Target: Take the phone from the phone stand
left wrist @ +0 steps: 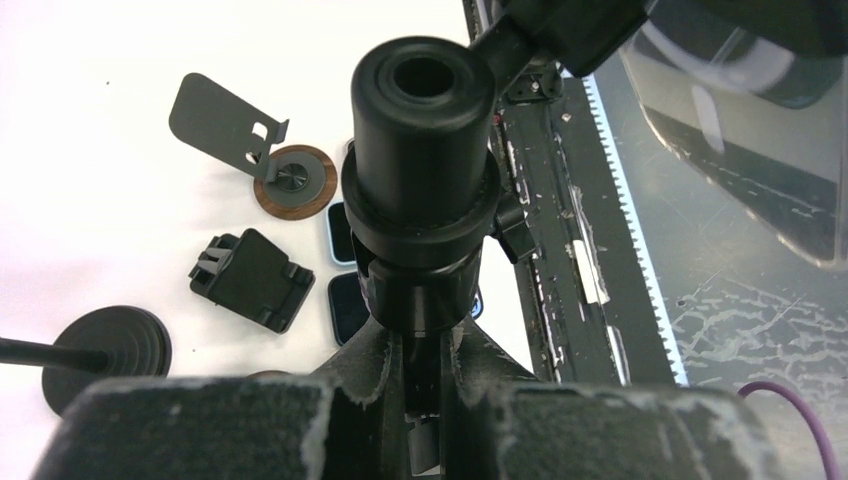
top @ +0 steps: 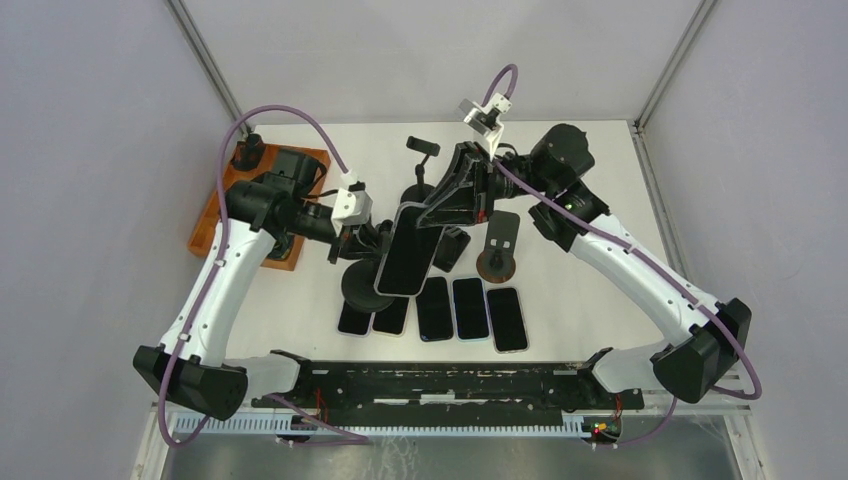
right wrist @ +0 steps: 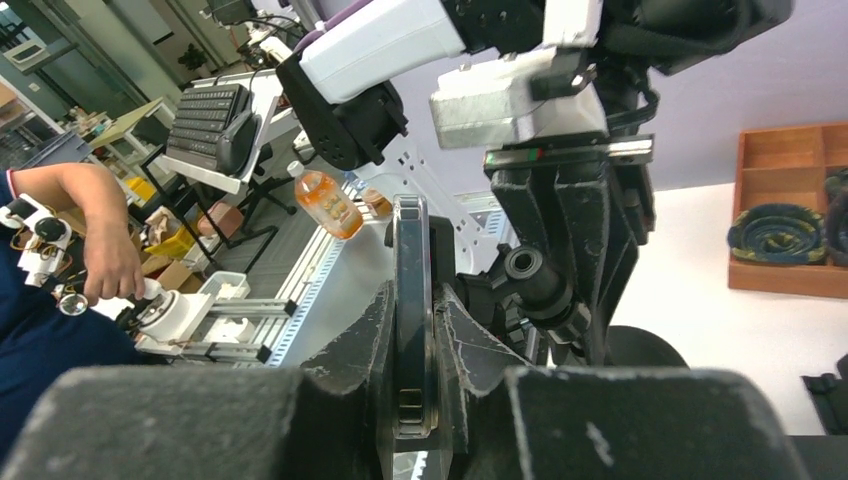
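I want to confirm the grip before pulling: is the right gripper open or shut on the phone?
Shut: the right gripper clamps the phone, whose edge sits pinched between both fingers.

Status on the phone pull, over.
Left gripper shut on phone stand. Right gripper shut on phone edge; phone close against stand, separation unclear. Spare phones flat on table underneath, not blocking.

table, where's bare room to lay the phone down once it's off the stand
Bare white patch right of the row of flat phones, bordered by the right arm. Another left of that row, beside the left arm. Crowded at centre: phone stand, held phone and loose mounts.
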